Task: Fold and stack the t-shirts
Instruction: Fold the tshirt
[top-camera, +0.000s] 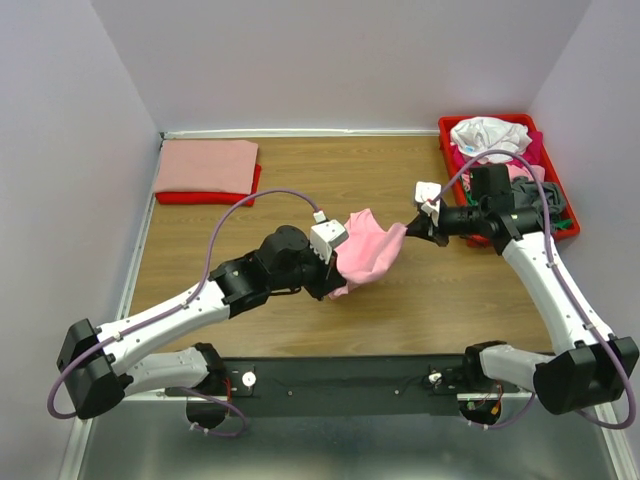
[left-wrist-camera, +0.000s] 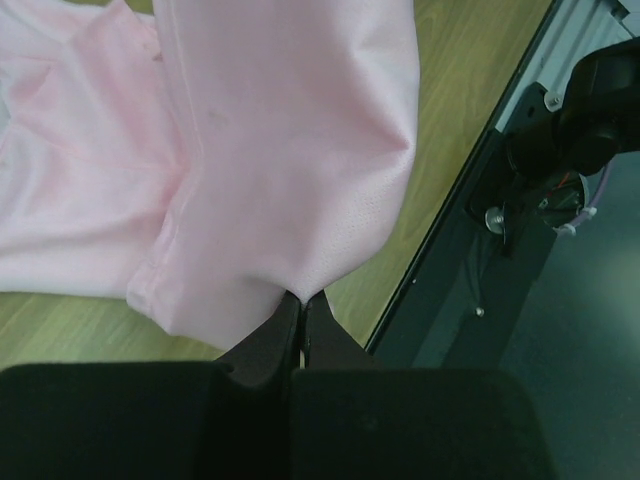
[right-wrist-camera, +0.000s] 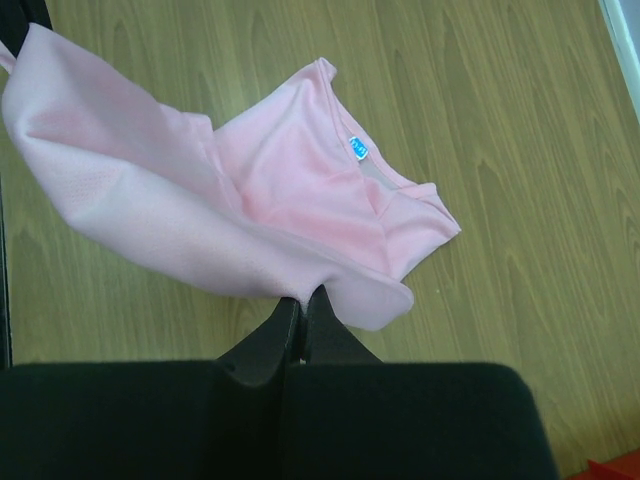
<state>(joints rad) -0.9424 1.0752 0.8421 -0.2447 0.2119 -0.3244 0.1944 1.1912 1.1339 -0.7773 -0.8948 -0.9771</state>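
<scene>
Wood tabletop (top-camera: 235, 346), plain walls. Pink shirt (top-camera: 368, 250) is held up mid-tabletop, strung between both arms, probably to spread it flat before folding. Can't tell if its low fold touches the wood. Left end effector (left-wrist-camera: 302, 298) is fully closed, pinching one edge; right end effector (right-wrist-camera: 303, 292) is fully closed on the opposite edge. Both arms reach inward, wrists facing each other. Folded stack (top-camera: 207, 168) sits far-left; unfolded pile (top-camera: 490, 135) waits in the tray (top-camera: 572, 222).
</scene>
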